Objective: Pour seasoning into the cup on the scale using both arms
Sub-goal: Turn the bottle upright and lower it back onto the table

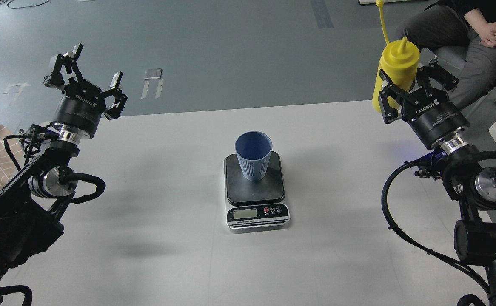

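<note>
Seasoning (394, 70) upright between right tool (405, 91) fingers; cup (253, 155) on scale (256, 199)

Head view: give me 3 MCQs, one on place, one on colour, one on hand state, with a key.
1. Where does the cup stand?
A. on the scale's dark platform
B. on the bare table
C. in the left hand

2. What colour is the seasoning bottle?
A. red
B. yellow
C. white

3. What state is the left hand in?
A. shut on the cup
B. shut on the bottle
C. open and holding nothing

Key:
1 A, the cup's base sits on the scale, behind its display.
2 B, the body and nozzle are bright yellow.
3 C, its fingers are spread with nothing between them, while the right hand has the bottle between its fingers.
</note>
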`<state>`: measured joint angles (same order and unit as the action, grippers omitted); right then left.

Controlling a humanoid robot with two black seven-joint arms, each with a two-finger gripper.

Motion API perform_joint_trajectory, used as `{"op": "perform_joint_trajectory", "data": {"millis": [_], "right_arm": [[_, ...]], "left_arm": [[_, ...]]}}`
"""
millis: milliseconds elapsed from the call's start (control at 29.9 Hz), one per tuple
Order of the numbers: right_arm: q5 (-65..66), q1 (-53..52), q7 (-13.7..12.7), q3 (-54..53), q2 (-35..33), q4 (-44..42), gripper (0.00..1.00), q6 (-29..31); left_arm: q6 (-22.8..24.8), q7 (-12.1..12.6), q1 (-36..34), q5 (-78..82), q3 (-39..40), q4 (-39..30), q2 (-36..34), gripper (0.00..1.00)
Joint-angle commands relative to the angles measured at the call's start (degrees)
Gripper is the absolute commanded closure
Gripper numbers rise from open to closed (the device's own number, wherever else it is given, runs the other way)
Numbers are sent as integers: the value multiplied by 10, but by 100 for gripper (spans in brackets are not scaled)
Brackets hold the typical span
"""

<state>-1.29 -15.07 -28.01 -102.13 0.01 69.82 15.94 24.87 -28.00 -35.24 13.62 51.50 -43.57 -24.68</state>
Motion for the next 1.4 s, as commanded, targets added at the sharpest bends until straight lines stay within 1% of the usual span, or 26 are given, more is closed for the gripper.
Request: {"op": "perform_joint_trajectory", "data": {"millis": [0,67,201,401,501,835,1370], "right_arm": [[-60,38,0,-5,0,-2,100,29],[-100,61,0,-5,0,1,100,43],[-128,84,0,-2,0,-1,100,64],[-150,130,0,11,0,-9,100,72],[-186,147,0,32,0,-13,100,75],[-190,147,0,35,0,-61,100,76],[-188,143,0,36,0,-89,100,73]], "left_arm": [[0,0,2,0,0,0,-3,2],[0,0,2,0,0,0,-4,2],[0,0,3,0,0,-2,-4,2],[0,0,4,0,0,-2,-2,2],[1,0,4,0,-1,-2,-2,2],[1,0,4,0,0,-2,-2,2],[1,0,3,0,0,-2,-3,2]]}}
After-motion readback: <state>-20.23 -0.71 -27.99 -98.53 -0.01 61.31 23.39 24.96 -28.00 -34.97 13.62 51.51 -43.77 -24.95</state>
